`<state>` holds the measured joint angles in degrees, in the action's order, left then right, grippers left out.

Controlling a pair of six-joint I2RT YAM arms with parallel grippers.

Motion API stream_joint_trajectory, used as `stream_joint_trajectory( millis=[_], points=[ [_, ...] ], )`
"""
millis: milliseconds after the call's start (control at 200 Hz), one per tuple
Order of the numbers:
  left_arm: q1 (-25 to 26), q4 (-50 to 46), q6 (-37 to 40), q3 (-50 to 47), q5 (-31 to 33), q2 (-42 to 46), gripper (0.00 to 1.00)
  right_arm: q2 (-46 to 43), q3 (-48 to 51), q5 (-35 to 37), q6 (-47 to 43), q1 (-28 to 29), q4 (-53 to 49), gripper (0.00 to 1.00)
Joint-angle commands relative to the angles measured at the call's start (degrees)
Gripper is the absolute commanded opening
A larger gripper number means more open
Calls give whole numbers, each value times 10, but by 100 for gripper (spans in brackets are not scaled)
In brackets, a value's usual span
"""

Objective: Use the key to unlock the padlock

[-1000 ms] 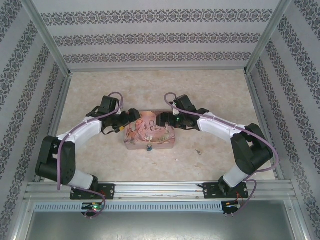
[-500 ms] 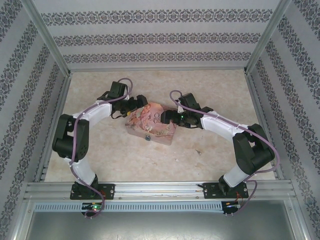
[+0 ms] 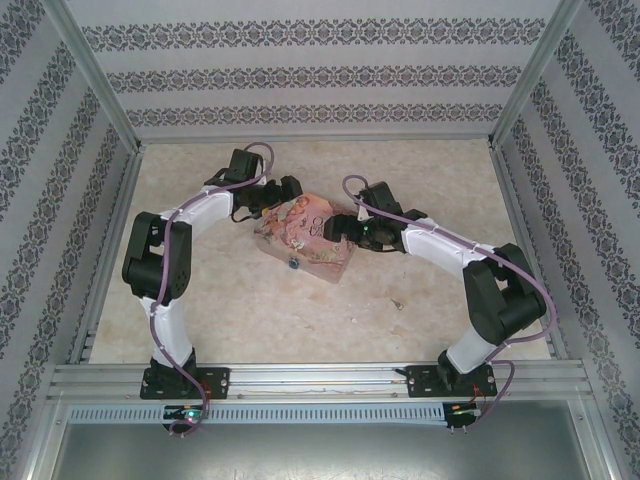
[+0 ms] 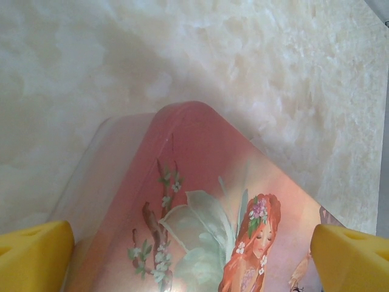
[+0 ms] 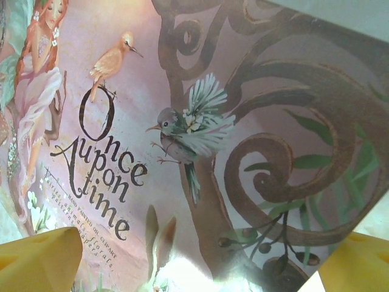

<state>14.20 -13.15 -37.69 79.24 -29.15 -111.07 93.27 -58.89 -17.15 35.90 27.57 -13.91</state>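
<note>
The pink illustrated box (image 3: 306,240) lies skewed on the table, its left end farther away. The tiny blue-teal padlock (image 3: 292,265) hangs on its near long side. My left gripper (image 3: 274,212) is at the box's far-left end and my right gripper (image 3: 345,232) at its right end. In the left wrist view the left gripper (image 4: 194,261) stands open, yellow fingertips (image 4: 33,258) wide apart over a lid corner (image 4: 200,176). The right gripper (image 5: 209,261) is open the same way over the lid's lettering (image 5: 97,170). A tiny dark speck (image 3: 398,305) on the table may be the key; I cannot tell.
The marbled table (image 3: 400,170) is fenced by aluminium rails (image 3: 515,200) and patterned walls (image 3: 320,80). Bare tabletop (image 4: 182,55) lies beyond the box's far corner. The arm bases (image 3: 185,380) sit on the near rail.
The box has turned clockwise and slid away from the arm bases, with both grippers staying at its ends. The left arm has unfolded and reached farther back. Both grippers stayed open.
</note>
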Motion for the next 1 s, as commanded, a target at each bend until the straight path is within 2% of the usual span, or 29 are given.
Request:
stream_joint_trajectory(
  millis=[0, 245, 495, 734, 869, 994],
  points=[
    [10, 18, -2, 20, -62, -12, 99, 0, -21, -17, 0, 5, 68, 97],
    [-7, 8, 7, 28, -53, -6, 99, -27, -7, 36, -6, -1, 45, 98],
    [-41, 24, 15, -9, -42, 44, 99, -87, 14, 107, -28, -10, -11, 99],
    [-76, 64, 25, -110, -22, 158, 99, -173, 51, 147, -23, -28, -101, 98],
    [-78, 78, 32, -175, 0, 230, 99, -226, 85, 167, -17, -39, -154, 95],
    [-78, 110, 7, -250, 8, 291, 99, -267, 131, 169, 9, -60, -183, 92]
  ],
)
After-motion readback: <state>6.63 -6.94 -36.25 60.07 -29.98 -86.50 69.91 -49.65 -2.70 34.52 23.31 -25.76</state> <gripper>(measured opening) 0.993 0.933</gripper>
